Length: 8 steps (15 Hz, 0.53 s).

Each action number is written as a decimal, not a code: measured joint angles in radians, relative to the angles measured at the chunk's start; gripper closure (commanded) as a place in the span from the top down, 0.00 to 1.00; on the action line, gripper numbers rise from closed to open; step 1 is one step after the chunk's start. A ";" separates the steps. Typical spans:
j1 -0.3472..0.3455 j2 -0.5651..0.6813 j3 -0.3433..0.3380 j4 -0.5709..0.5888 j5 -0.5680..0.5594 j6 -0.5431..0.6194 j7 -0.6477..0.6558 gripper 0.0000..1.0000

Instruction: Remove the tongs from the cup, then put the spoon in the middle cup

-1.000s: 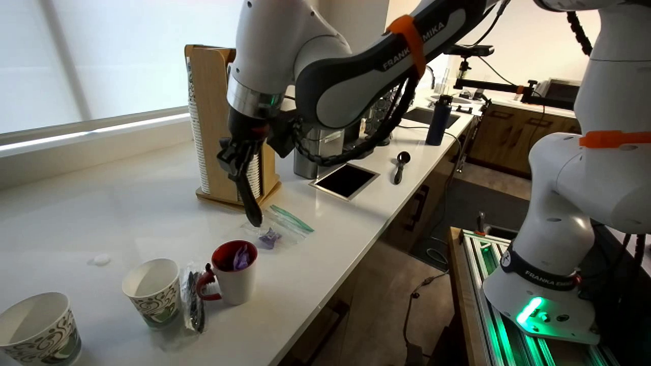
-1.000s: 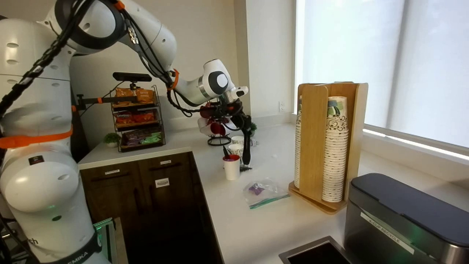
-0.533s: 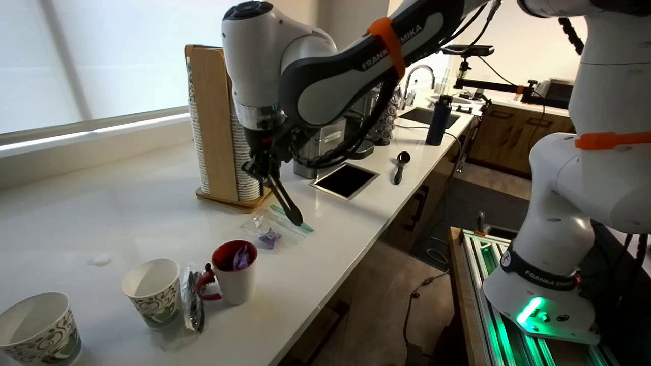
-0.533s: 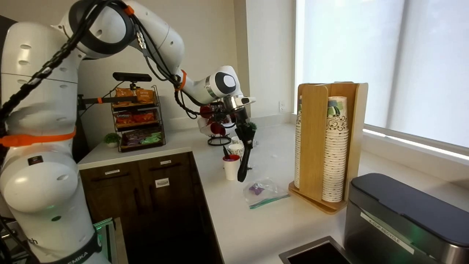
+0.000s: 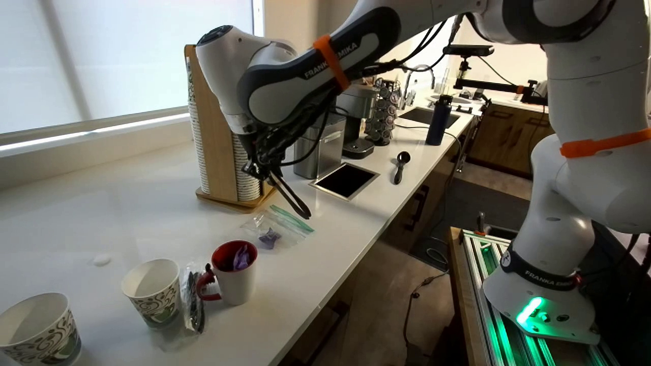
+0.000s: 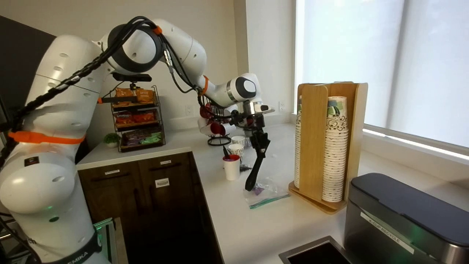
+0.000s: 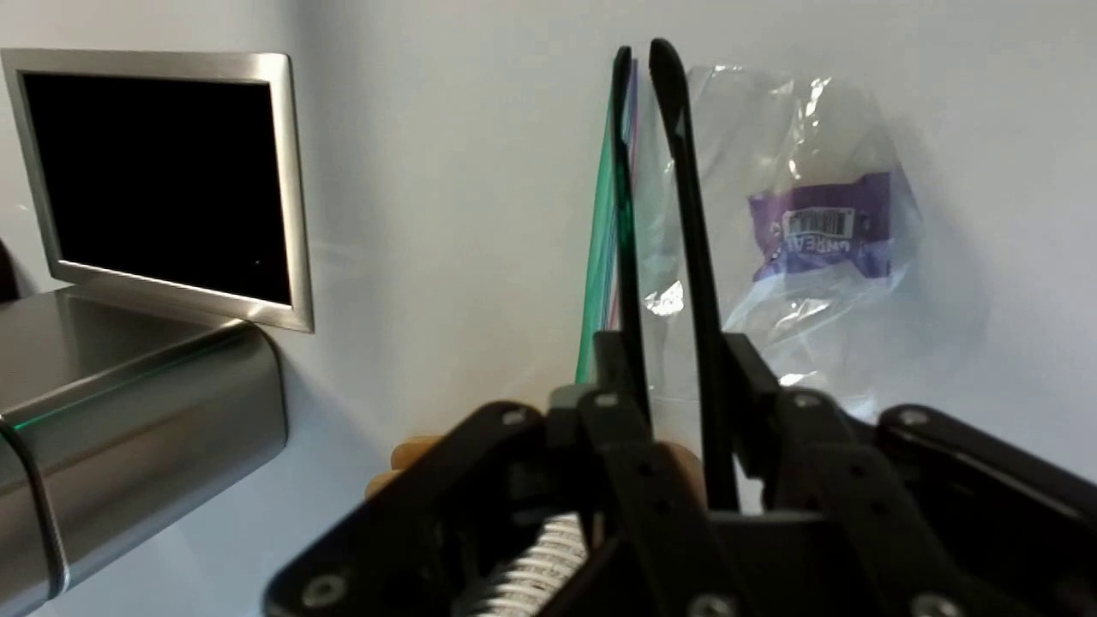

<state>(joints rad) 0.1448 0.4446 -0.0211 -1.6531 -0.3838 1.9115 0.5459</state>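
"Got our tongs [image 6: 255, 169]?"
"Pinched in our jaws! From them, in an exterior view, four o'clock is room, then the tabletop's edge [image 5: 358, 254]."
"What's near?"
"Bag [image 5: 283, 229], cup [image 5: 240, 287] at seven; wood rack [image 5: 216, 127] past ten."

The wrist view is nearest, from just behind the jointed black gripper fingers [image 7: 758, 377], facing down past them at a clear plastic bag with a green seal [image 7: 733, 163]. In an exterior view, the camera looks slantwise from above along the smooth white countertop [image 5: 127, 213], a white paper cup with dark greenish swirls [image 5: 43, 335] in the near foreground, a dark blue cylindrical bottle [image 5: 438, 123] far beyond the fingers. In an exterior view, the camera faces roughly the opposite way, a boxy grey metal bin [image 6: 403, 216] nearer than the fingers. Both exterior views share the countertop around the fingers, with the bag, a white red-lined mug [image 5: 241, 284] and a tall wooden cup dispenser [image 6: 313, 143].
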 measured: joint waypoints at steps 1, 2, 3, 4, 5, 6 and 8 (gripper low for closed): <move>0.000 0.024 -0.003 0.036 0.008 -0.020 -0.008 0.62; 0.000 0.046 -0.003 0.072 0.016 -0.038 -0.016 0.70; 0.002 0.062 -0.003 0.100 0.022 -0.055 -0.019 0.77; 0.006 0.072 -0.003 0.123 0.027 -0.072 -0.019 0.87; 0.013 0.077 -0.003 0.139 0.029 -0.087 -0.019 0.93; 0.020 0.076 -0.002 0.150 0.029 -0.101 -0.018 0.99; 0.041 0.073 -0.003 0.168 0.029 -0.133 -0.001 1.00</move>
<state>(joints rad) 0.1855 0.5178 -0.0237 -1.4849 -0.3553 1.7782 0.5453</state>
